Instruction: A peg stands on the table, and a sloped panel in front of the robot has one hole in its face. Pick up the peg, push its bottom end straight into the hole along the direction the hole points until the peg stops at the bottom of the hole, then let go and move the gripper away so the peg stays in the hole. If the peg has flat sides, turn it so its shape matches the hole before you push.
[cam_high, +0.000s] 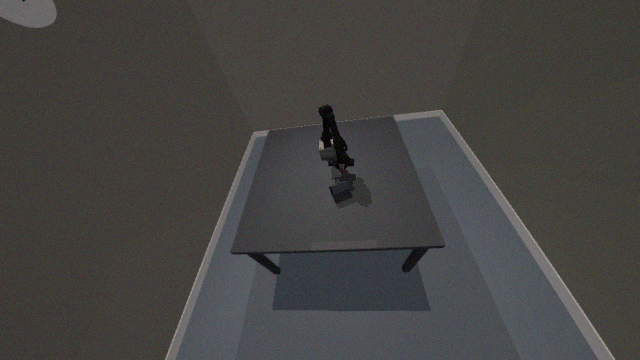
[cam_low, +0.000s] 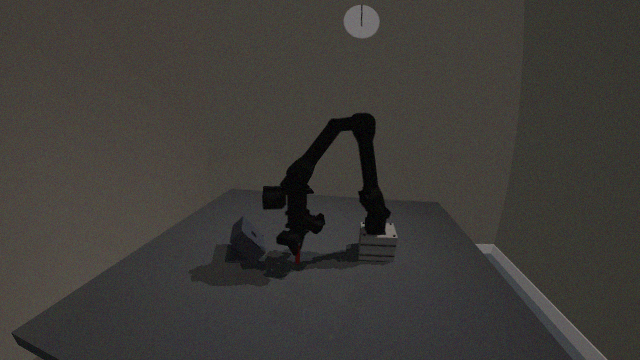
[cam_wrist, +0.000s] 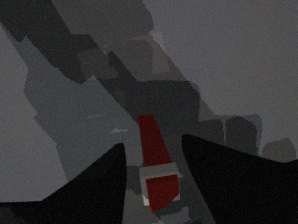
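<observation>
The red peg (cam_high: 342, 170) (cam_low: 298, 258) (cam_wrist: 154, 145) stands upright on the table, with a pale band near its top. My gripper (cam_low: 296, 249) (cam_wrist: 153, 146) points down around the peg's upper part. Its fingers are partly closed, one on each side of the peg, and the wrist view shows a gap between the peg and each finger, so it is open. The grey block with the sloped panel (cam_high: 341, 188) (cam_low: 243, 241) stands just beyond the peg. Its dark hole (cam_low: 254, 234) faces up toward the arm. The hole's shape is too small to tell.
The arm's pale base (cam_low: 378, 250) (cam_high: 327, 152) stands on the grey table (cam_high: 295, 220) (cam_low: 350, 310), on the opposite side of the peg from the panel. The panel block is close to the gripper. Dark shadows of the arm fall around the peg and block.
</observation>
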